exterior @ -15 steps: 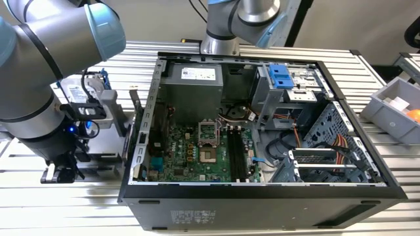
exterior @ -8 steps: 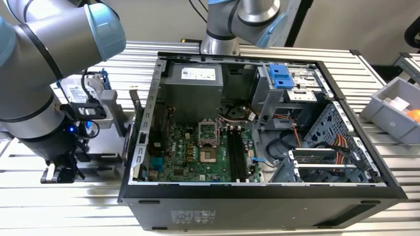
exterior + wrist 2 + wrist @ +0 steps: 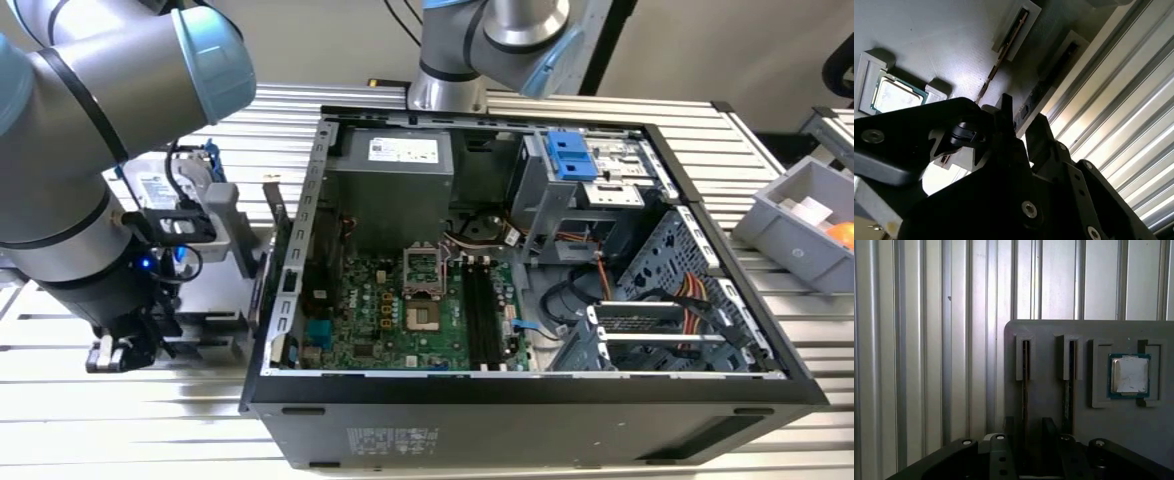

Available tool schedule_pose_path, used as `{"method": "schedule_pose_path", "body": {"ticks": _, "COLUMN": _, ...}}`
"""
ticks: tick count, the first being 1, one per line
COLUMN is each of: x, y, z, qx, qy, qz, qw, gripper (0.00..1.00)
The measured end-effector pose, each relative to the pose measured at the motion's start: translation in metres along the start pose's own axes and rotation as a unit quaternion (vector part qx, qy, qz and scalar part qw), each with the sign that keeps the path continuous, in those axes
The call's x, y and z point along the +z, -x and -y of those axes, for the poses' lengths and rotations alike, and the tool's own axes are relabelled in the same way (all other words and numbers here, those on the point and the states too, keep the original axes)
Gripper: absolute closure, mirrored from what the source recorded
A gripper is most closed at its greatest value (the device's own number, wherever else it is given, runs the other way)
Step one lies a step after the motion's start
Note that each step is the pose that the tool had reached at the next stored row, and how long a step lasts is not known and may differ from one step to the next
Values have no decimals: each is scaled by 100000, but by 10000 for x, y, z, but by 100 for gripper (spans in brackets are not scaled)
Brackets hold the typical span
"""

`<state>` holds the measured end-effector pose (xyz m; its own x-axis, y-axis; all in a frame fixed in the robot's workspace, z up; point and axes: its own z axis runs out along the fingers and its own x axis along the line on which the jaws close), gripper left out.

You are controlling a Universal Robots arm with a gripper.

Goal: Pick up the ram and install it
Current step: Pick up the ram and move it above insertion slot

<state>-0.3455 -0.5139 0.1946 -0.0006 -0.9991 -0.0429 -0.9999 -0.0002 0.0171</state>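
Note:
Two thin ram sticks stand on edge in the slots of a grey holder plate (image 3: 1049, 335) on the table, at the exterior view's left of the computer case. My gripper (image 3: 1027, 427) is low over this plate (image 3: 944, 45) and open. Its dark fingers (image 3: 1009, 432) straddle the near end of one ram stick (image 3: 1025, 370), with a gap on each side. That ram stick (image 3: 1004, 50) runs toward the gap between the fingers (image 3: 1036, 130). The other stick (image 3: 1070, 375) sits one slot over. The gripper (image 3: 120, 350) hangs beside the case, whose motherboard (image 3: 387, 310) shows black memory slots (image 3: 477, 310).
A small square silver chip (image 3: 1129, 374) rests in a pocket of the same plate, beside the sticks. The open case wall (image 3: 287, 290) rises close by the arm. A hard drive (image 3: 174, 185) stands behind the arm. A grey bin (image 3: 801, 225) sits at the exterior view's right on the ribbed metal table (image 3: 914, 365).

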Motion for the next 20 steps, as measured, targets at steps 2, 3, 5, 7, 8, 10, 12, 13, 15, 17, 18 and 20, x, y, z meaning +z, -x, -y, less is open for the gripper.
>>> {"method": "schedule_pose_path", "body": {"ticks": 2, "x": 0, "y": 0, "z": 0, "qx": 1, "qy": -1, "qz": 0, "qw": 100000, "gripper": 100}}
{"method": "schedule_pose_path", "body": {"ticks": 3, "x": 1, "y": 0, "z": 0, "qx": -1, "qy": -1, "qz": 0, "qw": 100000, "gripper": 100}}
{"method": "schedule_pose_path", "body": {"ticks": 5, "x": 1, "y": 0, "z": 0, "qx": -1, "qy": -2, "qz": 1, "qw": 100000, "gripper": 100}}
{"method": "schedule_pose_path", "body": {"ticks": 7, "x": 1, "y": 0, "z": 0, "qx": -1, "qy": 4, "qz": -7, "qw": 100000, "gripper": 100}}
{"method": "schedule_pose_path", "body": {"ticks": 8, "x": 1, "y": 0, "z": 0, "qx": -1, "qy": 0, "qz": -4, "qw": 100000, "gripper": 100}}
{"method": "schedule_pose_path", "body": {"ticks": 10, "x": 1, "y": 0, "z": 0, "qx": -1, "qy": 1, "qz": 0, "qw": 100000, "gripper": 100}}
{"method": "schedule_pose_path", "body": {"ticks": 12, "x": 2, "y": 0, "z": 0, "qx": 0, "qy": -2, "qz": 4, "qw": 100000, "gripper": 100}}
{"method": "schedule_pose_path", "body": {"ticks": 13, "x": 2, "y": 0, "z": 0, "qx": 0, "qy": -2, "qz": 3, "qw": 100000, "gripper": 100}}
{"method": "schedule_pose_path", "body": {"ticks": 15, "x": 2, "y": 0, "z": 0, "qx": -1, "qy": -5, "qz": 6, "qw": 100000, "gripper": 100}}
{"method": "schedule_pose_path", "body": {"ticks": 17, "x": 2, "y": 0, "z": 0, "qx": -2, "qy": -1, "qz": 3, "qw": 100000, "gripper": 100}}
{"method": "schedule_pose_path", "body": {"ticks": 18, "x": 2, "y": 0, "z": 0, "qx": -1, "qy": -2, "qz": 3, "qw": 100000, "gripper": 100}}
{"method": "schedule_pose_path", "body": {"ticks": 20, "x": 3, "y": 0, "z": 0, "qx": 0, "qy": -3, "qz": 3, "qw": 100000, "gripper": 100}}
